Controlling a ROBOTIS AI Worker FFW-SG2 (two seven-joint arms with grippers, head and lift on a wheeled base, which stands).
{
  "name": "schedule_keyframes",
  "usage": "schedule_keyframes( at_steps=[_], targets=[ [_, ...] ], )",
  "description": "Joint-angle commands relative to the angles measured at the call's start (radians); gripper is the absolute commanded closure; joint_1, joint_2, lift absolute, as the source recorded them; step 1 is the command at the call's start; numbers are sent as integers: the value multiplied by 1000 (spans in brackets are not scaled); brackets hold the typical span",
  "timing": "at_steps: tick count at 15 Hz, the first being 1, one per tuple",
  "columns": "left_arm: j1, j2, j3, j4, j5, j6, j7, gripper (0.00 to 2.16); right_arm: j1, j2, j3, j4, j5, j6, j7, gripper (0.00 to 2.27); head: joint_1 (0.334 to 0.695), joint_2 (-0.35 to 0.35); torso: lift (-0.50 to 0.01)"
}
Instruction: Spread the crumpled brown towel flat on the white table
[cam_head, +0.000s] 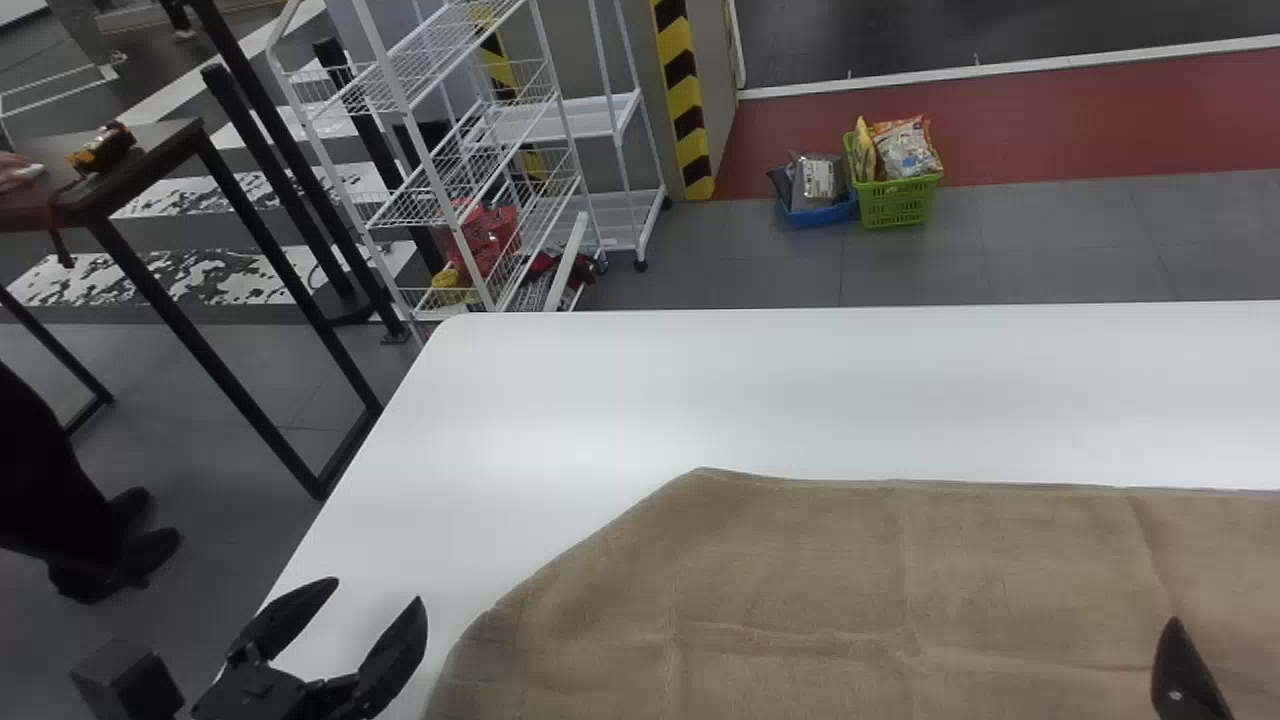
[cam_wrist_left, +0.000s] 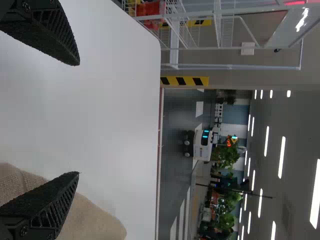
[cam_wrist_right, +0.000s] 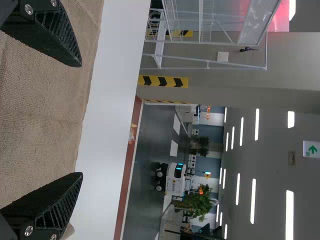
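Brown and coarsely woven, the towel (cam_head: 800, 570) lies spread over the near part of the white table (cam_head: 560, 400), a bare band of tabletop between it and the table's far edge. It is mostly flat, with straight, shallow creases crossing one another like old fold lines, and a few low wrinkles. Its far hem runs nearly in line with the table's far edge, though slightly wavy; toward the table's left edge the outline slants nearer in a long diagonal (a blunt, soft sort of corner where the two meet).

The left gripper (cam_head: 379, 590) is by the table's left edge, beside the towel, its fingers wide apart with nothing between them. The right gripper (cam_head: 1187, 675) is over the towel on the table's near part; the right wrist view shows its fingers spread wide too, gripping nothing.
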Motion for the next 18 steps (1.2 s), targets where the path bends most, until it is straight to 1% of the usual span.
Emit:
schedule_keyframes(
  at_steps=[1,18],
  targets=[
    [0,-3,0,4,0,0,4,-2,-2,1,0,3,0,-8,-1,9,695,350,-123],
    [11,-3,6,-3,0,0,-19,-2,11,1,-3,-3,-18,-17,6,9,695,350,-123]
  ],
)
